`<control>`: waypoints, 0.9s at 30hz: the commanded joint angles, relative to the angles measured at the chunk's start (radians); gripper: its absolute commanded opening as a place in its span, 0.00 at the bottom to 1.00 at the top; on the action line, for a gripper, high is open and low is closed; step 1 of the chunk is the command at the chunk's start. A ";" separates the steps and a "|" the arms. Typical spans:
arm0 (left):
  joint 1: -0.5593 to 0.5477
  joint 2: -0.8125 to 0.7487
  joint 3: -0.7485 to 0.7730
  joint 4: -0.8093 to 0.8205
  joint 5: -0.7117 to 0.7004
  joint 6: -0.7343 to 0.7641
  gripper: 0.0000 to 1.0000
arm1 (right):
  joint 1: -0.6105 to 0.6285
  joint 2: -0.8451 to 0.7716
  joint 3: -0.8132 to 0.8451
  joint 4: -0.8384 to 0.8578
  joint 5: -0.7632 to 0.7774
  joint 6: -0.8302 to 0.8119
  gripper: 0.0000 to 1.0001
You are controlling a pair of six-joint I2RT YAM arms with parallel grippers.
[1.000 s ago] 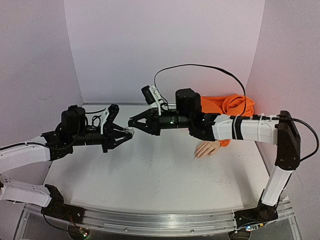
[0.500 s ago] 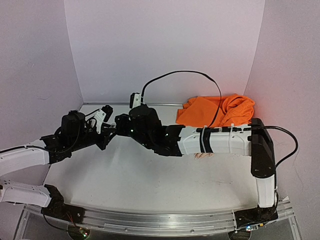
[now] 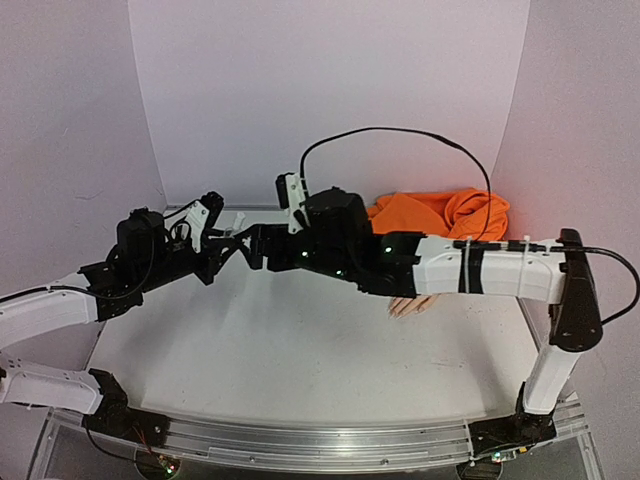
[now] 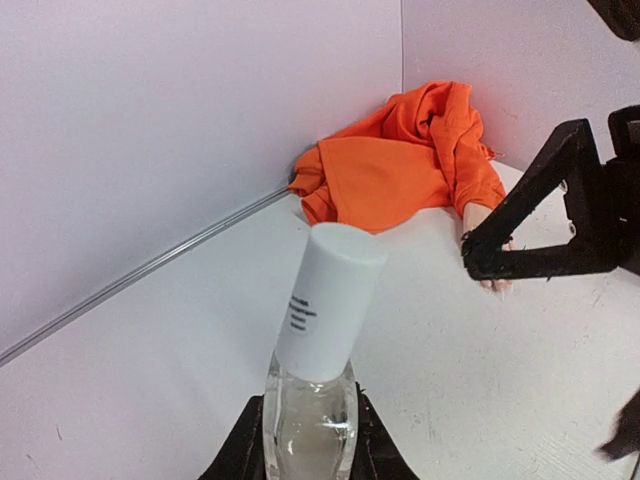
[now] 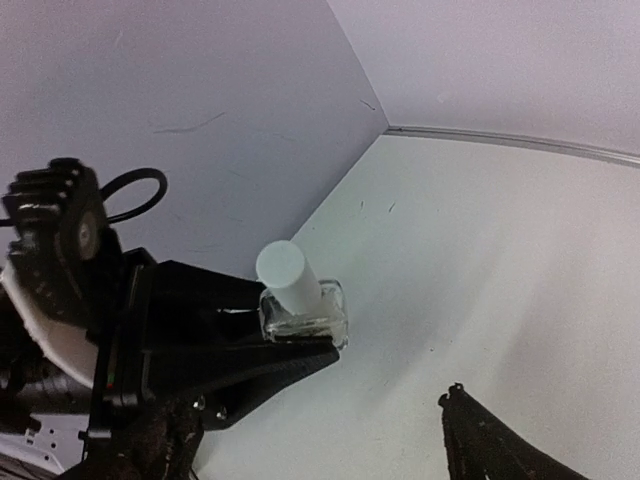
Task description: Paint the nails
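The nails (image 3: 398, 311) tip a mannequin hand (image 3: 412, 303) lying flat by the worktop's right edge, its orange sleeve (image 3: 440, 212) heaped in the far right corner. They look tiny, hard and smooth. The hand seems light and could slide under a brush, so strokes should be gentle.

The left gripper (image 4: 308, 450) is clamped on the glass body of the bottle (image 4: 312, 410), which is probably slippery and fragile, above the far left. The right gripper (image 3: 255, 252), fingers apart, sits just beside it. The white cap (image 4: 328, 300) is the likely place to take hold.
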 commanded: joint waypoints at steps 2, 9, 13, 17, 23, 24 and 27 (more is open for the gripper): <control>0.006 0.036 0.101 0.056 0.187 -0.014 0.00 | -0.114 -0.200 -0.124 0.024 -0.364 -0.229 0.90; 0.005 0.138 0.188 0.048 0.789 -0.072 0.00 | -0.185 -0.321 -0.281 0.093 -0.655 -0.404 0.85; 0.006 0.177 0.212 0.047 0.883 -0.107 0.00 | -0.230 -0.328 -0.294 0.118 -0.791 -0.415 0.72; 0.006 0.208 0.228 0.046 0.951 -0.127 0.00 | -0.230 -0.305 -0.259 0.123 -0.869 -0.428 0.68; 0.006 0.219 0.232 0.046 0.971 -0.129 0.00 | -0.230 -0.254 -0.190 0.123 -0.947 -0.431 0.59; 0.006 0.220 0.232 0.046 0.972 -0.129 0.00 | -0.232 -0.244 -0.180 0.123 -0.971 -0.431 0.57; 0.006 0.225 0.234 0.046 0.975 -0.129 0.00 | -0.231 -0.218 -0.152 0.123 -1.012 -0.430 0.52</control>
